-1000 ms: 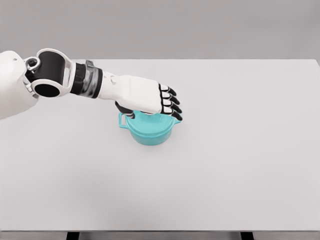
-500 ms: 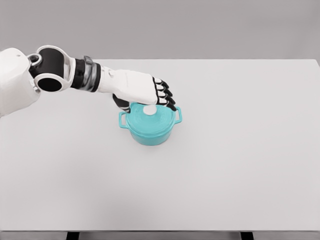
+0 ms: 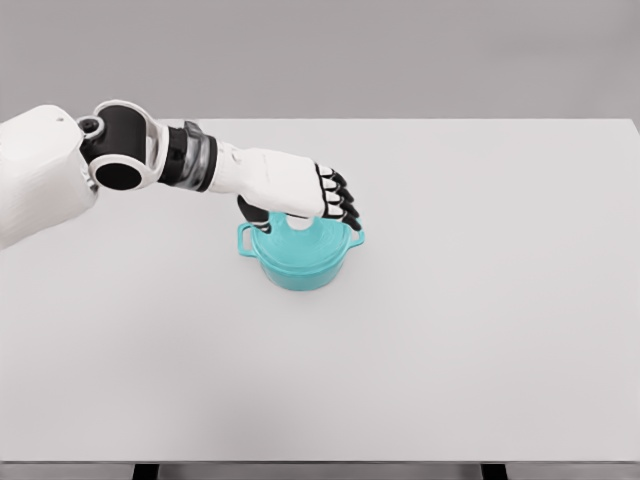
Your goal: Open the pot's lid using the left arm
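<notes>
Left hand [image 3: 300,195] is right over the pot [image 3: 301,255], palm down, reaching in from the left side of the desk [image 3: 480,300]. The teal pot sits a little left of the desk's middle, upright, its two small side handles showing. The lid [image 3: 305,240] is on it, seated flat as far as the view shows. The white knob [image 3: 299,222] at the lid's top just peeps out beneath the palm, and that is where the hand aims, because the knob is the one thing on that lid made for lifting.

The fingers [image 3: 340,200] are curled downward over the far side of the knob, and the dark thumb [image 3: 248,211] hangs on the near-left side, so the hand brackets it from both sides. Whether they have actually closed on the knob, I cannot tell; the palm hides the contact.

My read: the grasp is being set, and the lift has not begun. A straight pull upward looks like what is called for next, since a slanted one could drag the light pot along. The right arm is out of sight.
</notes>
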